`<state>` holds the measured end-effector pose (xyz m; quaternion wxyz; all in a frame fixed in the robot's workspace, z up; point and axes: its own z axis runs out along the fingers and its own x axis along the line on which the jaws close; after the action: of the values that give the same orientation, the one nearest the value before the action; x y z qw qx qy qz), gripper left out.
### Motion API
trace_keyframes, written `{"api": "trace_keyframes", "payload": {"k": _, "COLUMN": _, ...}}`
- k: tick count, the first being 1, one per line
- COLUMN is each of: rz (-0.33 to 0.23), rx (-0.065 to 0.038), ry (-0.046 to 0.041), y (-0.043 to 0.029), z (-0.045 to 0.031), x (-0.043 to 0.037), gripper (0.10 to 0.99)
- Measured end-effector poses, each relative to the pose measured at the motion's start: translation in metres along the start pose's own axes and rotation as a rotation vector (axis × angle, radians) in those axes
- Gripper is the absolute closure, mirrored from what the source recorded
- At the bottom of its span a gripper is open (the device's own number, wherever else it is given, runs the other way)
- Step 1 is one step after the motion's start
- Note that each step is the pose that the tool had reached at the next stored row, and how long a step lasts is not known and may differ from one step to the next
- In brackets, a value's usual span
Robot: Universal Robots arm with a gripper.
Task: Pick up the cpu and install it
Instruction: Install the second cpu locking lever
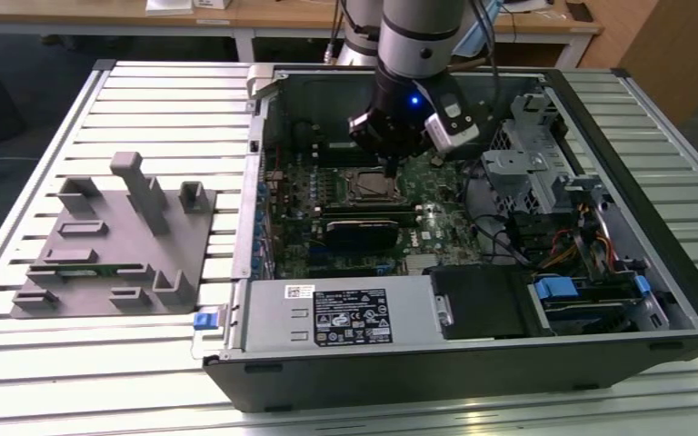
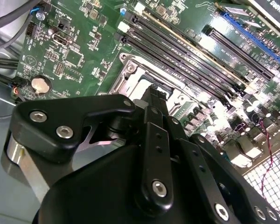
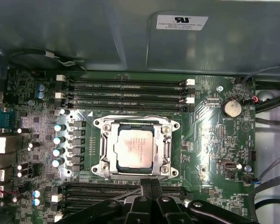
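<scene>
The scene was a workshop with wooden desks at the back, and a slatted metal tabletop [image 1: 131,109] carried an open computer case [image 1: 471,363] and, on the exterior view's left, a grey plastic fixture [image 1: 113,245] with upright blocks. The end effector [image 1: 394,171] hung inside the case, just above the motherboard [image 1: 428,195], and in the first wrist view its fingertips [image 3: 151,185] stood pressed together with nothing between them. Just beyond them, the cpu [image 3: 134,149] lay flat in the socket [image 3: 136,145], with the metal frame all around it and the memory slots [image 3: 126,91] on the far side. It seemed already seated, though I cannot tell if the frame was locked down. By my judgement the chip was light and completely stiff, with a smooth metal top that would slip easily under hard pads, and its underside and the socket contacts were fragile. So the place to hold it would be the two opposite thin edges, level and with little force, never pressing it sideways.
</scene>
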<state>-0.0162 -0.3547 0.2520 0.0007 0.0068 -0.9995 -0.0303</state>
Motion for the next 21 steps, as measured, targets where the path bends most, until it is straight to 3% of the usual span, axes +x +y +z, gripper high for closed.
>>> {"api": "trace_keyframes", "payload": {"k": 21, "rz": 0.0, "rx": 0.0, "ry": 0.0, "y": -0.0079, "z": 0.006, "x": 0.0001, "gripper": 0.98}}
